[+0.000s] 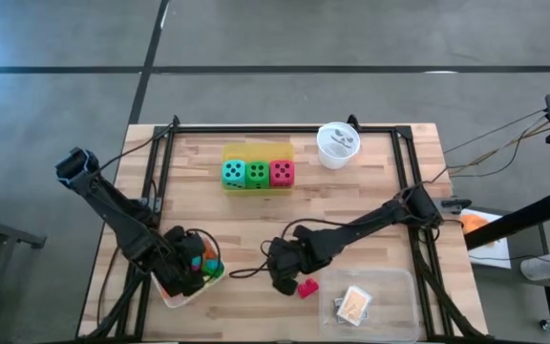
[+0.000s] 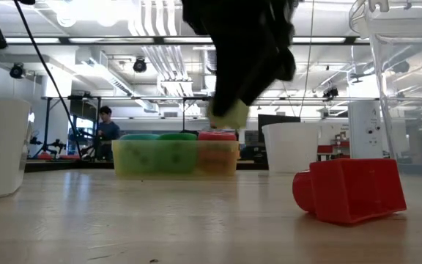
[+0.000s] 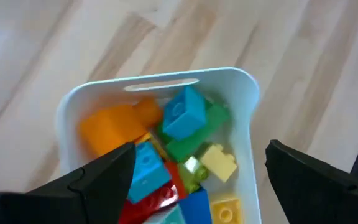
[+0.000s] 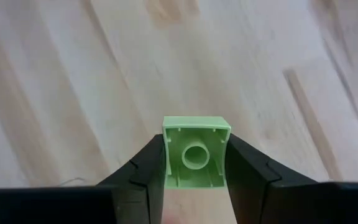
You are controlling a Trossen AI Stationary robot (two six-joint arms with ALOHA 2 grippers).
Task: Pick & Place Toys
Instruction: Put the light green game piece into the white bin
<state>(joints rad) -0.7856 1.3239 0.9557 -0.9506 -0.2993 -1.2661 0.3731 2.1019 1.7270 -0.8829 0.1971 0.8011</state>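
Here the right gripper (image 4: 196, 163) clamps a green block (image 4: 196, 152) above bare table (image 4: 73, 93).

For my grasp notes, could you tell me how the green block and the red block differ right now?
The green block is clamped between the right gripper's fingers, above the table; the red block lies loose on the wood, tipped on its side. Green shows its hollow underside; red shows its stud. Both are small plastic building blocks.
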